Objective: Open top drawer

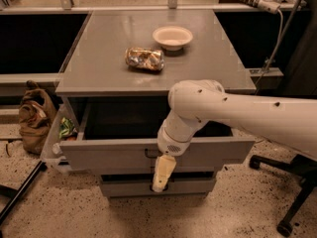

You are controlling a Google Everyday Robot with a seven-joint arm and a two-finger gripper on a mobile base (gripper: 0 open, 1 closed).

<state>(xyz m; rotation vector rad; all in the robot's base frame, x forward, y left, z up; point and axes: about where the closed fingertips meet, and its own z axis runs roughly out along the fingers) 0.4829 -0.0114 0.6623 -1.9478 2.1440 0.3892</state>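
The top drawer (213,150) is seen pulled well out from the front edge of the cabinet (99,58). Its grey front panel stands clear of the body, and the dark inside is shown behind it. The small black handle (150,153) is found at the middle of the front panel.

The gripper (161,178) is held in front of this panel, just right of the handle. It hangs down from the white arm (237,115), which is brought in from the right side and bent over the front edge. Its lower end is seen across the front of the bottom drawer. It cannot be told whether the gripper is released or clenched, and it cannot be told if the handle is touched or only near. The low, hanging pose is probably chosen so that the pull is made straight outward, along the line of the drawer.

On the top surface a white bowl (172,36) is placed toward the back edge, and a shiny packet (144,58) lies near the centre, a little to the left of the bowl. Both are kept well apart from the front edge, so they are not disturbed by the arm.

The task is judged still under way, since only part of the inside is exposed. If more travel is wanted, a slow pull is advised, so that the drawer is not brought off its rails.
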